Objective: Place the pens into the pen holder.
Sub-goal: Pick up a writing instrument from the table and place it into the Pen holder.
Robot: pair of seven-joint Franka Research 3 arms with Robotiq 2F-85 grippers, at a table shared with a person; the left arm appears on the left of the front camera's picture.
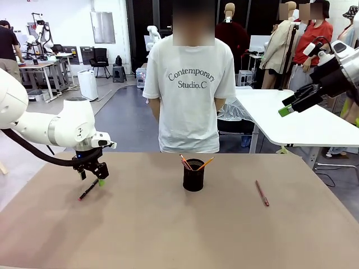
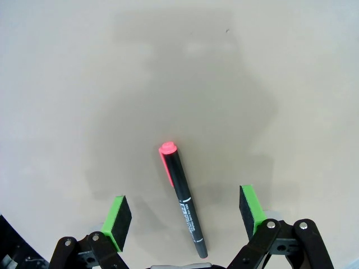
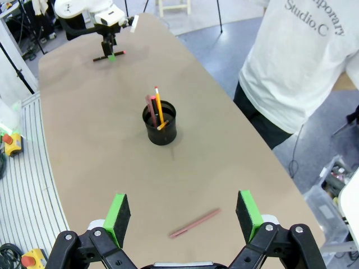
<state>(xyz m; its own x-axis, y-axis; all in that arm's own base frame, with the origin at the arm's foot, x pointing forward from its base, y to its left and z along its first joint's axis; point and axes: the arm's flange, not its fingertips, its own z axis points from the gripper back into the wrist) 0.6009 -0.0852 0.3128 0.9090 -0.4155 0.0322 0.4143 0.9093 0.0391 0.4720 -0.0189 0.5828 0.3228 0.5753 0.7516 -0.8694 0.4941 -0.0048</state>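
Workshop space with white walls and other benches lies behind a wide, matte tan table (image 1: 168, 235). A person (image 1: 188, 95) in a white printed T-shirt stands at its far side.

At the table's left, the left gripper (image 1: 95, 178) hangs low over a black pen (image 2: 182, 196). The pen is a slim, smooth plastic barrel with a bright red cap end, and it lies flat on the surface. In the left wrist view the green pads (image 2: 118, 218) stand wide apart, one on each side of the barrel, and neither touches it. The pen's long axis runs away from the wrist, slightly tilted, red end farthest. The line between the pads therefore crosses it near its plain black end. Closing there looks likely to catch the barrel squarely, though a round, slick barrel may roll or pivot.

A pen holder (image 1: 193, 176) stands upright at the table's middle, well apart from this pen, toward the robot's right. It is a short black wire-mesh cup. A yellow-orange pencil (image 1: 205, 163) and a reddish stick (image 3: 151, 109) lean inside it, rising past the rim.

A dark red pen (image 1: 262, 193) lies flat on the right side of the table. The right gripper (image 1: 287, 108) hovers high above the table's right edge, fingers spread and holding nothing. It is the nearer arm to that pen.
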